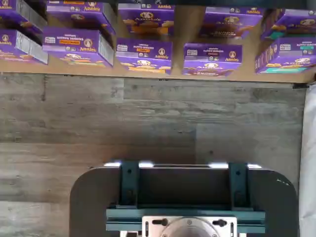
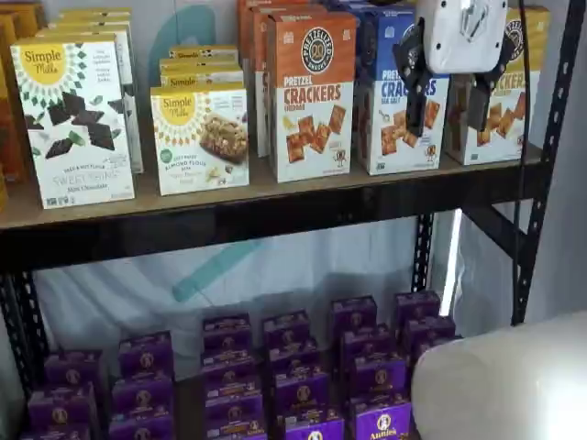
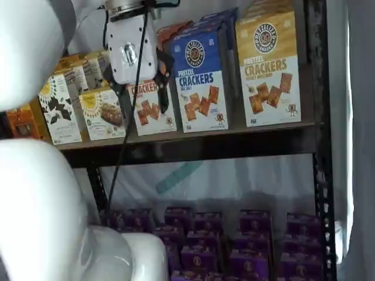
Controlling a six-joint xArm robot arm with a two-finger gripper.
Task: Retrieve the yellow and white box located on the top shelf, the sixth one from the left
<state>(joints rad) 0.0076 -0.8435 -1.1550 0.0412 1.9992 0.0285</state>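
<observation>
Approach step: the tool (image 2: 447,103) hangs wide open, empty, before the top shelf (image 2: 275,213). The yellow box (image 3: 269,73) stands at its right end; next, line up on it.

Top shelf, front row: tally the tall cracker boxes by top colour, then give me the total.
Orange cracker box: 1
Blue cracker box: 1
Yellow cracker box: 1
Total: 3 front boxes on the top shelf; more stand behind, too hidden to count.
</observation>
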